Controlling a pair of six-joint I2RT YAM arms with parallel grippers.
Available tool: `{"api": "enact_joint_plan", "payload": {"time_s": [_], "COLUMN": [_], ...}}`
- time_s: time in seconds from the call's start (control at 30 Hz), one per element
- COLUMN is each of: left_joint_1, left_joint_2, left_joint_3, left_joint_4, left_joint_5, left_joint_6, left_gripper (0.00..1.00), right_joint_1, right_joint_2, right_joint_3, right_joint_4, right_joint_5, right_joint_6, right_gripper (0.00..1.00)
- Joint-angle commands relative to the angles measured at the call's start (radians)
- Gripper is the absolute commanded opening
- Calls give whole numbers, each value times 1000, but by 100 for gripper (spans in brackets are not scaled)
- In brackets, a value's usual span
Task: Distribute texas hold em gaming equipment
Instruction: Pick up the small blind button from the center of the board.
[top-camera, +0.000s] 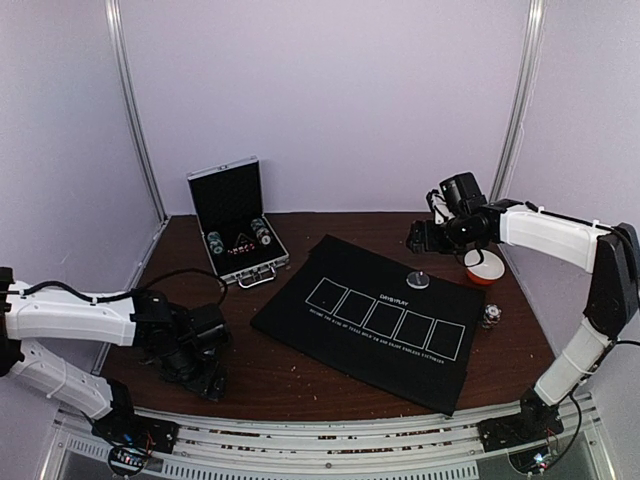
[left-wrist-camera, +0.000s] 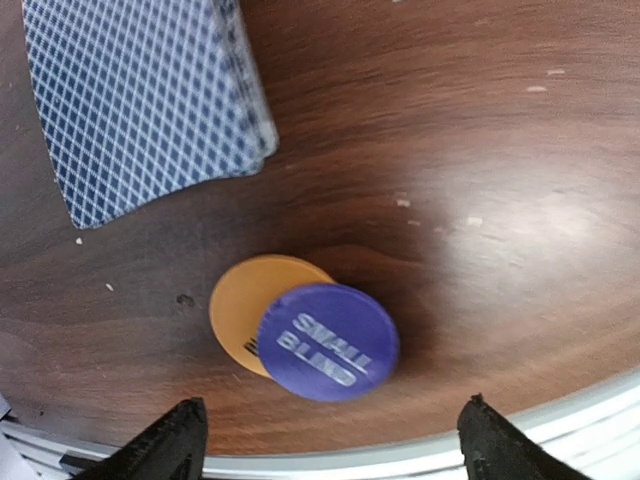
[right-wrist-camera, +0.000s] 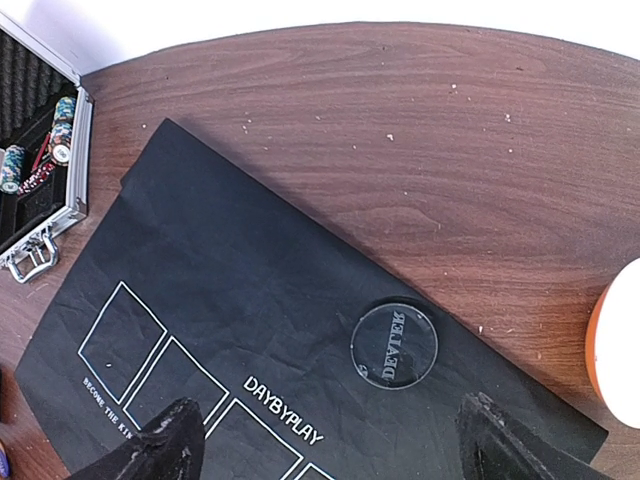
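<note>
My left gripper (left-wrist-camera: 325, 445), jaws wide apart, hangs over the purple button (left-wrist-camera: 328, 342) overlapping the orange button (left-wrist-camera: 238, 300) at lower centre, cards (left-wrist-camera: 150, 100) at upper left, while my right gripper (right-wrist-camera: 325, 440), jaws likewise apart, hangs over the mat (right-wrist-camera: 220, 290), the dark dealer button (right-wrist-camera: 393, 345) lying on it lower centre.

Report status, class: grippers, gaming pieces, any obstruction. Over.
Open and empty: left gripper, right gripper. The purple button overlaps the orange button, beside the card deck. The dealer button is on the mat. No obstruction seen.
</note>
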Motion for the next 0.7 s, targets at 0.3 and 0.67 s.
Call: {"api": "enact_joint_plan", "payload": {"time_s": [0.3,0.67], "left_joint_1": [33,57], "left_joint_2": [71,103], "left_joint_3": [-65,-101], "left_joint_4": [170,259], "left_joint_5": [-42,35], "left_joint_6": [62,85], "left_gripper": [73,62], "right_joint_1": [8,8], "right_joint_2": [-51,-63], "right_joint_3": [-32,-35], "right_joint_4": [-35,-39], "right_joint_5": [17,17], "right_joint_6": [-34,-48], "right_gripper": [89,89]}}
